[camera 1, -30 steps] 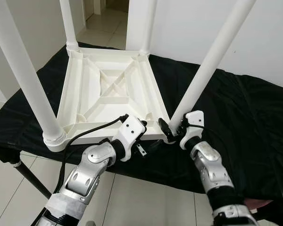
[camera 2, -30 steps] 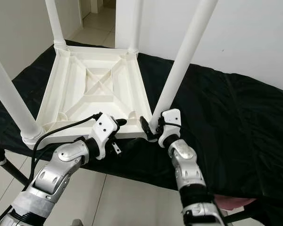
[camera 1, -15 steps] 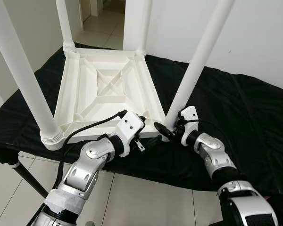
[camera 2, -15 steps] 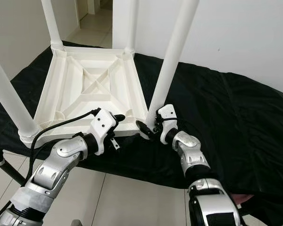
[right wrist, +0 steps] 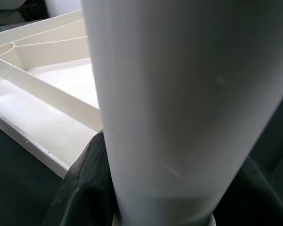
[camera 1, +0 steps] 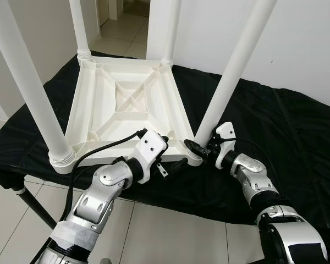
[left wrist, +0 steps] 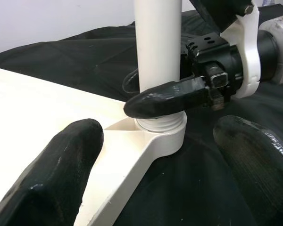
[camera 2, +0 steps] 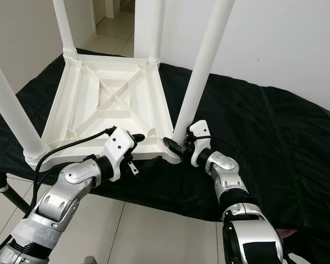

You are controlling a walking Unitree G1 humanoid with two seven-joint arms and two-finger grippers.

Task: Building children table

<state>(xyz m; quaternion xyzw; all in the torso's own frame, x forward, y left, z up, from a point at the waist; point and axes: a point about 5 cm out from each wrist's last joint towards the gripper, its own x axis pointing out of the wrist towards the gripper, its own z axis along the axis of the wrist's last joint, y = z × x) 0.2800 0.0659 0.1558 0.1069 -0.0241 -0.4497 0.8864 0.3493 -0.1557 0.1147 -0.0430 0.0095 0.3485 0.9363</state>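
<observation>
The right gripper (camera 1: 201,151) pinches the base of the nearest round white plastic leg (camera 1: 229,85). Beside it, the left gripper (camera 1: 160,164), fingers spread, straddles the edge of the upturned white ribbed plastic tabletop (camera 1: 126,107). Twisting off-axis could cross-thread the socket.

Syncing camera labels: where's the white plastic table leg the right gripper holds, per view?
Left eye: white plastic table leg, right of centre, rising from the upturned tabletop's near-right corner.
Right eye: centre.
Left wrist: top centre.
Right wrist: close up.
Shared landmark: right gripper clamped at the leg's base; left gripper is beside it.
</observation>
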